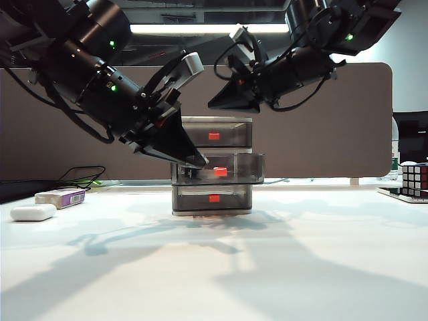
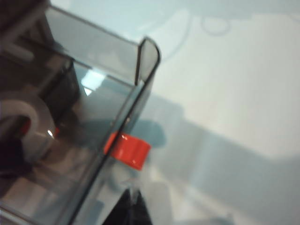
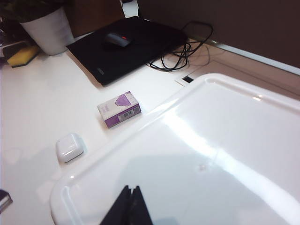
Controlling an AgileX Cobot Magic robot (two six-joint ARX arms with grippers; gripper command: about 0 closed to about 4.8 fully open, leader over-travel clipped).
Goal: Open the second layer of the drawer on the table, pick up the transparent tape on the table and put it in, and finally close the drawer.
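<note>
The white-framed drawer unit (image 1: 212, 167) stands mid-table, and its middle drawer (image 1: 224, 167), the second layer, sticks out a little. The left wrist view looks into this open drawer (image 2: 140, 61): the transparent tape (image 2: 33, 126) lies inside, behind the red-orange handle tab (image 2: 127, 150). My left gripper (image 1: 202, 164) (image 2: 133, 194) is shut and empty, its tip just in front of the drawer's front panel, beside the tab. My right gripper (image 1: 212, 106) (image 3: 130, 190) is shut and empty, hovering over the unit's white top (image 3: 211, 140).
A white oblong case (image 1: 32, 212) (image 3: 70, 146) and a white-and-purple box (image 1: 61, 197) (image 3: 119, 108) lie at the table's left. A Rubik's cube (image 1: 414, 180) sits far right. A black pad with a mouse (image 3: 126, 47), cables and a plant pot (image 3: 47, 28) are behind.
</note>
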